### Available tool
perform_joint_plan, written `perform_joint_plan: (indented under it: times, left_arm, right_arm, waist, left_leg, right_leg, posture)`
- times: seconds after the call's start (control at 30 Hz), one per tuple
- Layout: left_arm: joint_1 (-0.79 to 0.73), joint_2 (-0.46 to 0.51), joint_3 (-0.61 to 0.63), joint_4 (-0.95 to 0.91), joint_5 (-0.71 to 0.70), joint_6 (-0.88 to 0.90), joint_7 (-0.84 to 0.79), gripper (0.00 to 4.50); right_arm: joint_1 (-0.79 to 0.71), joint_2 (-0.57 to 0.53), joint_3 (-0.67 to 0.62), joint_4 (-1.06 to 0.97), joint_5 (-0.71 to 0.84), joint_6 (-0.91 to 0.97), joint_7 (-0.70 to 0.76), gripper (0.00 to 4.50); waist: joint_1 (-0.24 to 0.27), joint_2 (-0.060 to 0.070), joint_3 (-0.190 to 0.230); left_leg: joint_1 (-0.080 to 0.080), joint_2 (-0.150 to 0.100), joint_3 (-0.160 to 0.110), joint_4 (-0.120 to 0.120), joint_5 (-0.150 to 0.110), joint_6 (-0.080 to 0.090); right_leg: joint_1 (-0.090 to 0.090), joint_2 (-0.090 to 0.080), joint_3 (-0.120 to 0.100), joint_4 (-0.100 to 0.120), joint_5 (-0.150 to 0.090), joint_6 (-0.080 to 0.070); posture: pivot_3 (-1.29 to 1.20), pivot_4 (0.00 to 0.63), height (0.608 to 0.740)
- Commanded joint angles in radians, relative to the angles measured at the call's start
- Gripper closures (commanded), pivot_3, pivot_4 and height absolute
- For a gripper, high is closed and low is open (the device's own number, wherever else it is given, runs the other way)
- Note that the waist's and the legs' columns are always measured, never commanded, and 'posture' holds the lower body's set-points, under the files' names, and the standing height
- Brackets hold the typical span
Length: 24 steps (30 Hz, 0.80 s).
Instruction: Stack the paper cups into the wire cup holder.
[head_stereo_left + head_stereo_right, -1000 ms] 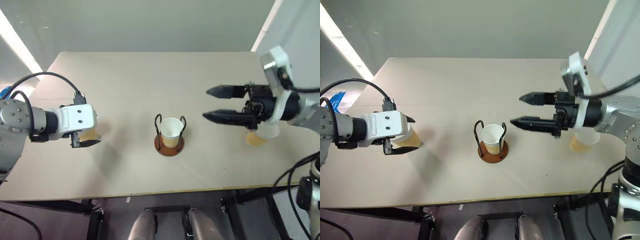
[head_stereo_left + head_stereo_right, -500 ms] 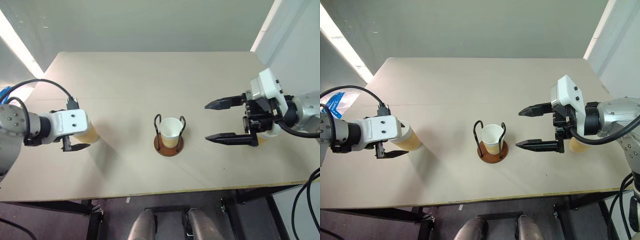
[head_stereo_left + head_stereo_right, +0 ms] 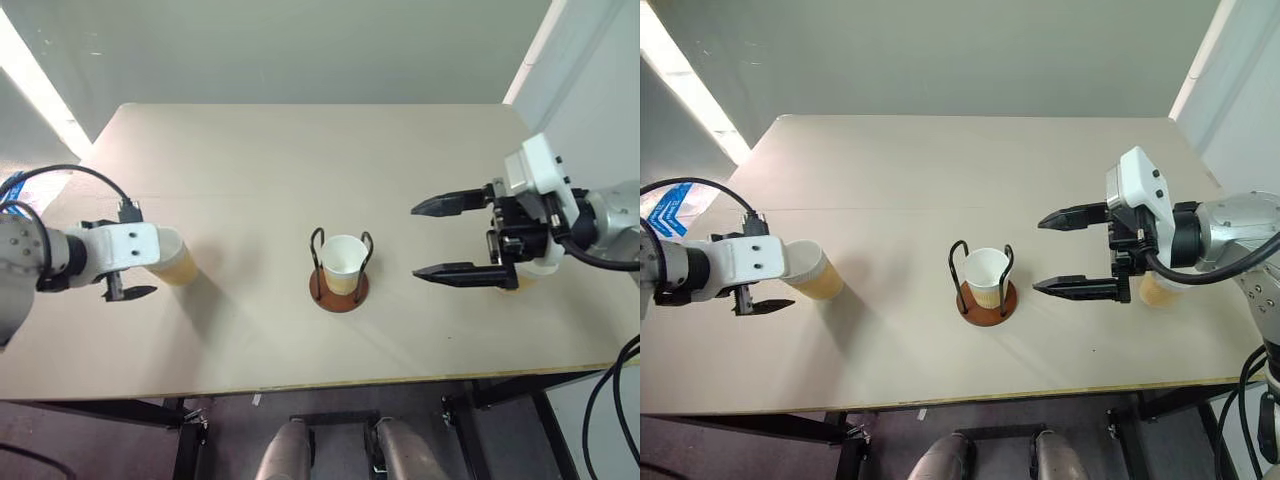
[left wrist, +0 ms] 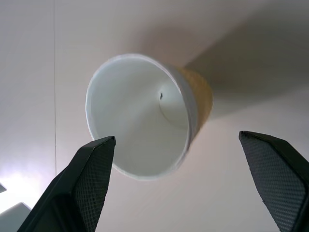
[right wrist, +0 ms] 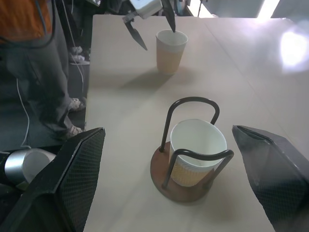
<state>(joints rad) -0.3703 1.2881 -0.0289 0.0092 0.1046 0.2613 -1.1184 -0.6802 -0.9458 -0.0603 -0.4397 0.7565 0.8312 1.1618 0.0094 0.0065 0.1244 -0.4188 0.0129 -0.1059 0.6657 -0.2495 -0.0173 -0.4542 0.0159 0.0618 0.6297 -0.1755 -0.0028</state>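
The wire cup holder (image 3: 339,289) stands at the table's middle with one paper cup (image 3: 342,257) upright inside its loops. A second paper cup (image 3: 174,262) stands upright at the left. My left gripper (image 3: 150,268) is open just left of this cup, a finger on each side of its white mouth (image 4: 140,116), touching nothing. My right gripper (image 3: 414,241) hovers open to the right of the holder, pointing at it, with nothing between its fingers. A third paper cup (image 3: 1155,290) stands behind the right gripper, mostly hidden.
The tan table (image 3: 300,160) has bare room at the back and front. A person (image 5: 43,63) stands on the floor beyond the table's left side.
My left gripper has drawn back to the left and sunk a little, uncovering the left cup. My right gripper has rolled about its axis while staying in place. The cups have not moved.
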Motion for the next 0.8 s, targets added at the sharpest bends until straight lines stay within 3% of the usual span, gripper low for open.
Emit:
perform_joint_plan:
  times: [0.03,0.07,0.17,0.53,0.8]
  left_arm:
    - [-0.101,-0.048,-0.063,0.067,0.052,-0.050,0.003,0.00]
    - [-0.121,-0.060,-0.078,0.087,0.060,-0.061,-0.001,0.00]
    - [-0.156,-0.088,-0.114,0.144,0.076,-0.102,-0.011,0.60]
    - [-0.152,-0.119,-0.103,0.179,-0.005,-0.179,-0.140,4.41]
    - [-0.296,-0.208,-0.052,0.014,-0.271,0.005,-0.285,4.46]
  right_arm:
    - [-0.020,-0.005,-0.010,-0.014,0.008,-0.017,-0.003,0.05]
    - [-0.020,-0.005,-0.009,-0.015,0.007,-0.016,-0.005,0.05]
    - [-0.014,-0.007,-0.014,-0.023,0.011,-0.013,-0.014,0.02]
    - [0.013,-0.029,-0.047,-0.041,0.032,-0.018,-0.017,0.02]
    - [0.022,-0.048,-0.059,-0.017,0.013,-0.060,-0.014,0.02]
  waist:
    - [0.000,0.000,0.000]
    - [0.000,-0.001,0.000]
    - [0.000,-0.001,0.000]
    - [-0.003,-0.001,0.000]
    - [0.005,-0.003,-0.001]
  left_leg:
    - [0.000,0.000,0.000,0.000,0.000,0.000]
    - [0.000,0.000,0.000,0.001,0.000,0.000]
    - [0.000,0.000,0.000,0.001,0.000,0.000]
    - [0.000,0.000,0.000,0.001,0.000,0.001]
    - [-0.001,0.000,0.000,0.004,0.000,0.002]
  right_leg:
    - [0.000,0.000,0.000,0.000,0.000,0.000]
    - [0.000,0.000,0.000,0.000,0.000,0.000]
    - [0.000,0.000,0.000,0.000,0.001,0.001]
    - [0.000,0.000,0.000,-0.001,0.004,0.006]
    - [0.002,0.000,0.000,-0.001,0.004,0.005]
  posture:
    - [0.00,0.150,0.740]
    - [0.00,0.150,0.740]
    - [0.00,0.150,0.740]
    - [0.00,0.150,0.740]
    - [0.00,0.150,0.740]
